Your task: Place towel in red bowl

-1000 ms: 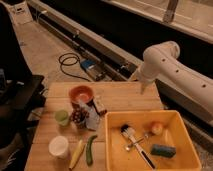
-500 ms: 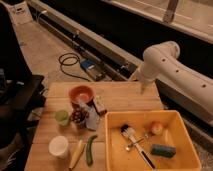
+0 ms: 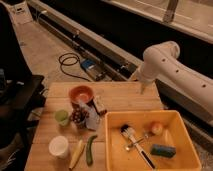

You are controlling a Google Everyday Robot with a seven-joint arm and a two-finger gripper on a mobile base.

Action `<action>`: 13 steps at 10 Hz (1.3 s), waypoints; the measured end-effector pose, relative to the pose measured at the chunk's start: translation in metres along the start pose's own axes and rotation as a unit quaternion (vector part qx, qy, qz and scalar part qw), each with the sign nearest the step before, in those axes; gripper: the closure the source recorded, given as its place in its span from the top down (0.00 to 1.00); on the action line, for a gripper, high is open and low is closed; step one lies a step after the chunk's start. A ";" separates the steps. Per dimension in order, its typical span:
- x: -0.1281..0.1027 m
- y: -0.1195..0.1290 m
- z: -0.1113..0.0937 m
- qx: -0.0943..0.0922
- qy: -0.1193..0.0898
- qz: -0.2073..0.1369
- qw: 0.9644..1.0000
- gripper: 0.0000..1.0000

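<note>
The red bowl [image 3: 81, 93] stands on the wooden table [image 3: 125, 97], at its far left. A pale crumpled towel [image 3: 91, 118] lies just in front of the bowl, among small items. My white arm reaches in from the right. Its gripper [image 3: 143, 88] hangs above the table's far edge, to the right of the bowl and well apart from the towel. It holds nothing that I can see.
A yellow bin [image 3: 150, 142] at the front right holds a brush, an orange fruit and a blue sponge. A green cup [image 3: 62, 117], a white cup [image 3: 59, 146], a banana [image 3: 76, 153] and a green vegetable [image 3: 90, 149] sit front left. A small box [image 3: 101, 105] lies by the bowl.
</note>
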 end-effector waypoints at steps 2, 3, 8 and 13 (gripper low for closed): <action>0.000 0.000 0.000 0.000 0.000 0.000 1.000 0.63; 0.000 0.000 0.000 0.000 0.000 0.000 1.000 0.63; -0.006 -0.011 -0.003 0.010 0.011 -0.021 1.000 0.63; -0.076 -0.078 0.015 0.026 -0.007 -0.115 0.993 0.63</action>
